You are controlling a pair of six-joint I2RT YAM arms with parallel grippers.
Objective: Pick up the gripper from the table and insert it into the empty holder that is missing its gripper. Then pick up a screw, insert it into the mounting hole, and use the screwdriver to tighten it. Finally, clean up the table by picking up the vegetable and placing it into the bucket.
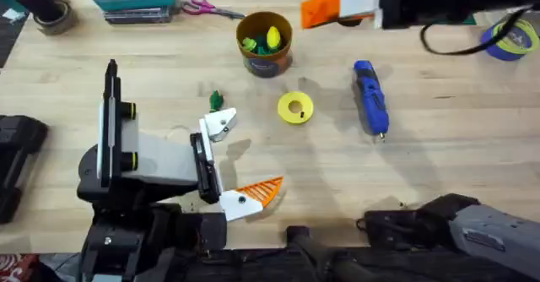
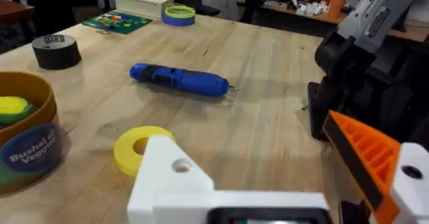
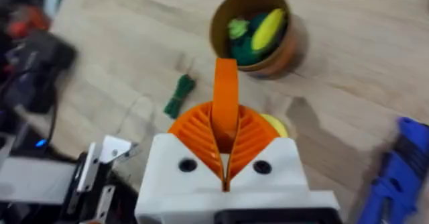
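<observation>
Left gripper point(image 1: 240, 158): spread wide, low over the near part of the bench point(image 1: 456, 172), holding nothing.
Holder point(image 1: 221, 123): the bare white block on one side of the left gripper – it carries no orange pad; in the left wrist view it point(image 2: 167, 177) points toward the yellow disc point(image 2: 137, 147).
Left gripper's other finger point(image 1: 257, 193): white block with an orange ribbed pad, well apart from the holder.
Right gripper point(image 1: 321, 10): raised high above the far side of the bench, its two orange ribbed pads pressed together on the orange finger piece.
Orange finger piece point(image 3: 226, 76): pinched between the right gripper's pads, standing upright – its narrow end sticks out beyond them.
Vegetable point(image 1: 215, 99): dark green, lying on the bench just beyond the holder and well apart from the bucket; from the right wrist it point(image 3: 179, 94) lies on bare wood.
Bucket point(image 1: 264, 65): upright near the far middle of the bench, with yellow and light green toy foods inside.
Screwdriver point(image 1: 369, 96): blue, lying flat on the right side of the bench, metal tip toward the near edge, touched by neither gripper.
Yellow disc point(image 1: 295, 108): flat on the bench between the bucket and the left gripper.
</observation>
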